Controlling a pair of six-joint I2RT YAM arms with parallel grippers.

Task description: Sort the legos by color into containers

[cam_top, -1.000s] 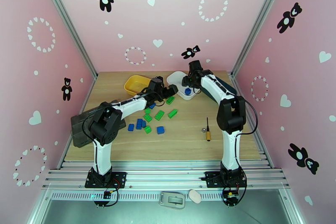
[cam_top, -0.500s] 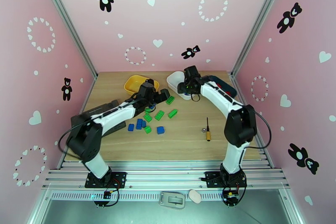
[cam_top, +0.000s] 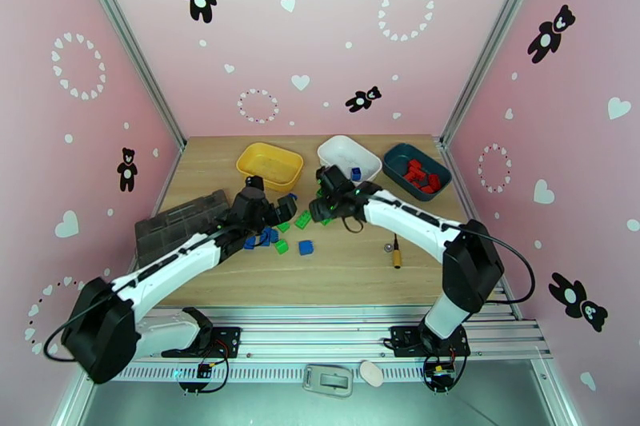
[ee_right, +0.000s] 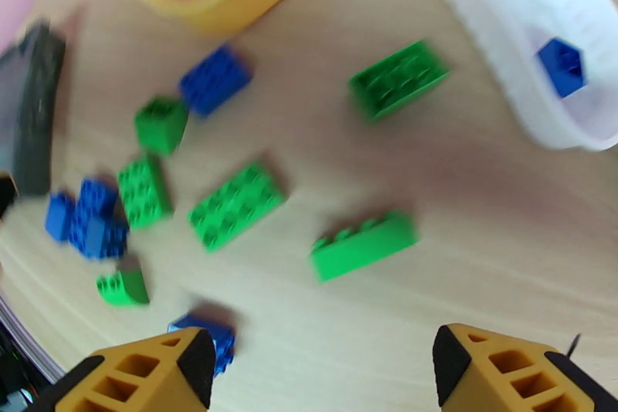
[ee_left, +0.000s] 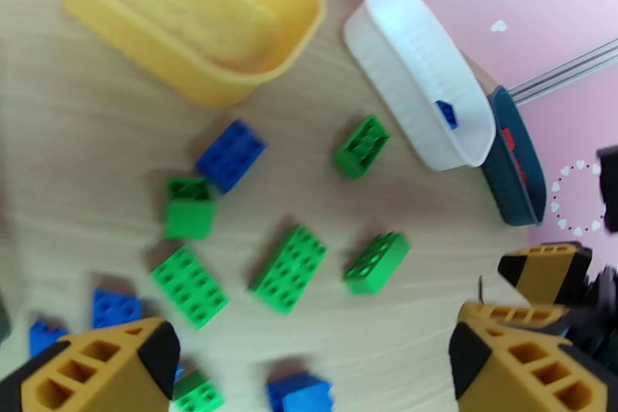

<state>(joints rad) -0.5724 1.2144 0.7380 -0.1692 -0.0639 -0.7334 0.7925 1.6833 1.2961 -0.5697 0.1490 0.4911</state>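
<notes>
Left fingers (ee_left: 100, 363) and right fingers (ee_right: 147, 371) gape empty over flat green legos (ee_right: 235, 205) slanting toward white bin (ee_right: 494, 35).

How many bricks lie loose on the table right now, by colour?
Green bricks: 6
Blue bricks: 5 (three are bunched together, so this count is less sure)
Red bricks: 0 loose; all those in view lie in the teal bin
Total: 11 loose
</notes>
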